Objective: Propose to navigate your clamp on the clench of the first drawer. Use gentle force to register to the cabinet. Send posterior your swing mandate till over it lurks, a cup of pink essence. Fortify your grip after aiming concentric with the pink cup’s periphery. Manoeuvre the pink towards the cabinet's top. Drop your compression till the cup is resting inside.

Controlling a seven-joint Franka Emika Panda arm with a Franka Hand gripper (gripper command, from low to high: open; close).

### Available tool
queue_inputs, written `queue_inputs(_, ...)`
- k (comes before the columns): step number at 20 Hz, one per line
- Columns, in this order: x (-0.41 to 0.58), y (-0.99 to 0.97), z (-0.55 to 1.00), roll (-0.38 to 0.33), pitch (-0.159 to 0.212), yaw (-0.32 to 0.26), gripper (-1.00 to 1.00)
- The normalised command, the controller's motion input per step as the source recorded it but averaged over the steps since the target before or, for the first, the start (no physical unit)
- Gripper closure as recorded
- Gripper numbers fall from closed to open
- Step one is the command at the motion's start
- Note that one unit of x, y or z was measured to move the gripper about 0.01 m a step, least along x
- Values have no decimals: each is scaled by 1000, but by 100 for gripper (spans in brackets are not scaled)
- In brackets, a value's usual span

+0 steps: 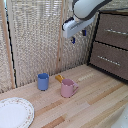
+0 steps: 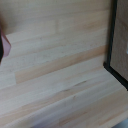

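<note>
The pink cup (image 1: pixel 67 88) stands upright on the wooden surface, its loop handle toward the exterior view's right. My clamp (image 1: pixel 78 36) hangs high above and behind it, open, its two blue-tipped fingers (image 1: pixel 73 40) holding nothing. The dark-brown cabinet (image 1: pixel 121 46) fills the exterior view's right. The upper drawer in view (image 1: pixel 112 23) carries a thin silver bar, the clench (image 1: pixel 116 31), a short way from the clamp. The wrist view shows wood planks and the cabinet's dark edge (image 2: pixel 118 50); a blurred pinkish shape (image 2: pixel 4 46) sits at its border. A fingertip shows there.
A handleless blue cup (image 1: pixel 43 81) stands beside the pink one, with a small yellow object (image 1: pixel 59 78) between them. A white patterned plate (image 1: pixel 15 113) lies near the front. A lower drawer (image 1: pixel 109 60) has its own bar. A reed screen (image 1: pixel 35 40) backs the scene.
</note>
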Motion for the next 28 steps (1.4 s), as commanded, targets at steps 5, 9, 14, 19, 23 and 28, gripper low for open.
queue_inputs(5,0,-5,0,-375,0,76,-100)
queue_inputs(9,0,-14,0,-375,-6,89,-100)
queue_inputs(14,0,-21,0,-375,-8,90,-100)
queue_inputs(19,0,-46,-35,-375,0,75,-100)
queue_inputs(23,0,-51,-41,-375,0,73,-100)
queue_inputs(28,34,-47,-10,-375,-12,74,-100)
